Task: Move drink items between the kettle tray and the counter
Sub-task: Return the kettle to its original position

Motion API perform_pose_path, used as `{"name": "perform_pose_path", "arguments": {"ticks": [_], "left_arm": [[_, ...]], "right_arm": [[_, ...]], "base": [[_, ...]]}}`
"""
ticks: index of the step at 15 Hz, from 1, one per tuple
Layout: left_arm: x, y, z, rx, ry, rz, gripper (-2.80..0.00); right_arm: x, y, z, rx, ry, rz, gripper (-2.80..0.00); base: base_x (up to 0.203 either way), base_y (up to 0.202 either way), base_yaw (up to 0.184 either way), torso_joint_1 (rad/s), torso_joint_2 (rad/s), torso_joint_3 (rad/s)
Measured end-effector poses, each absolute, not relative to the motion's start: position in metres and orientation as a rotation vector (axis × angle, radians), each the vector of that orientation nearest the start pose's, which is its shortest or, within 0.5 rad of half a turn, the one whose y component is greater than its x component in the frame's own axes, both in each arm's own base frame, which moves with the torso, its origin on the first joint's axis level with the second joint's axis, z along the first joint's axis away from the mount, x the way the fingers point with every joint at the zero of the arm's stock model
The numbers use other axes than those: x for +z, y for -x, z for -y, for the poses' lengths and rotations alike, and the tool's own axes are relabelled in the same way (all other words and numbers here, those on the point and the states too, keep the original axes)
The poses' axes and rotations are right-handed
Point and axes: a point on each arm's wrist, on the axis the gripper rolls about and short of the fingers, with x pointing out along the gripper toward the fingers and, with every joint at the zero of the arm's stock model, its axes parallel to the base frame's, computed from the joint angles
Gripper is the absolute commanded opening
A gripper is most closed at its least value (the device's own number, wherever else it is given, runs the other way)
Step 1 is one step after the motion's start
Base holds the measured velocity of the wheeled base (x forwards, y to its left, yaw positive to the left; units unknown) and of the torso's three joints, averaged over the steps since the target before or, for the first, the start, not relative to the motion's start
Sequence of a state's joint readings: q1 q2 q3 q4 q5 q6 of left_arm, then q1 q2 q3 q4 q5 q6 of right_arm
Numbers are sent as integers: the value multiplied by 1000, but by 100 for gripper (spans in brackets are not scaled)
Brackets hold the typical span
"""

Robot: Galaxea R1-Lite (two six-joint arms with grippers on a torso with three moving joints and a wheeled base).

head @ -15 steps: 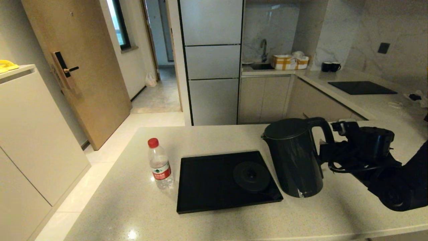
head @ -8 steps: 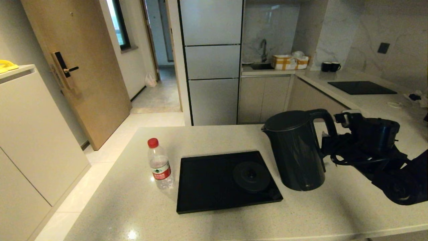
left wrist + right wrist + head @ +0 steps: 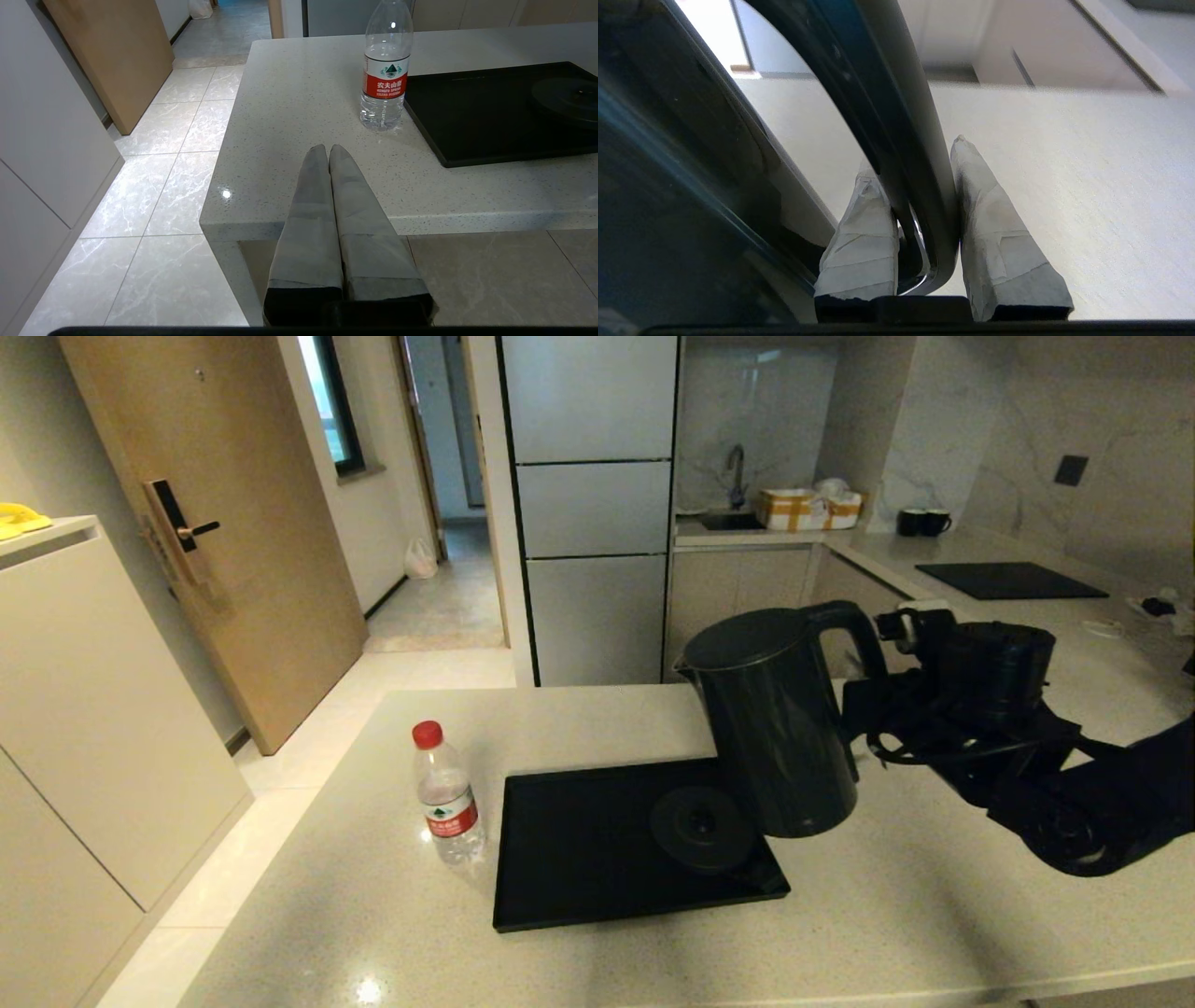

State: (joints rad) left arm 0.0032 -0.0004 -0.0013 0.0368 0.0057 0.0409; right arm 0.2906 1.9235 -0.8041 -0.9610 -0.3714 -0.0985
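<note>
- While the right gripper held the kettle by its loop handle, its taped fingers were clamped on either side of that handle, and the kettle hung upright above the tray's 2 o'clock corner, clear of the surface.
- The tray lay flat on the counter and held only the round base disc, which sat toward its 3 o'clock side; the kettle's bottom edge was just at the disc's 2 o'clock side in the head view, and whether it overlapped the disc could not be told.
- The kettle's lid was closed, so nothing of its contents showed.
- The water bottle stood upright on the counter at the tray's 9 o'clock side, just beside the rim but not touching it — red cap on, clear body, liquid visible in its lower part.
- Its red label carried a small green mountain emblem and white Chinese characters reading 农夫山泉; the smaller line beneath was too fine to read.
- The left gripper was parked low at the counter's near edge, at the bottle's 6 o'clock — its two taped fingers pressed together, holding nothing.
- Far off at 1 o'clock, two black mugs stood on the grey worktop beyond a black cooktop.
</note>
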Motion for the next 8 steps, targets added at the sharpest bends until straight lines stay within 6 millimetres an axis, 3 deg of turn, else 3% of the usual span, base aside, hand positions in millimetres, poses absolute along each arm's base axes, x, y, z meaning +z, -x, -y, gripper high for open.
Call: {"name": "perform_pose_path", "arguments": {"ticks": [4, 8], "left_arm": [[72, 23, 0, 8, -41, -35, -280], [72, 23, 0, 7, -41, -35, -280]], "right_arm": [[141, -345, -124, -30, 151, -142, -280], [120, -356, -146, -6, 96, -176, -280]], "base": [[0, 0, 0, 0, 0, 0], [0, 0, 0, 0, 0, 0]]}}
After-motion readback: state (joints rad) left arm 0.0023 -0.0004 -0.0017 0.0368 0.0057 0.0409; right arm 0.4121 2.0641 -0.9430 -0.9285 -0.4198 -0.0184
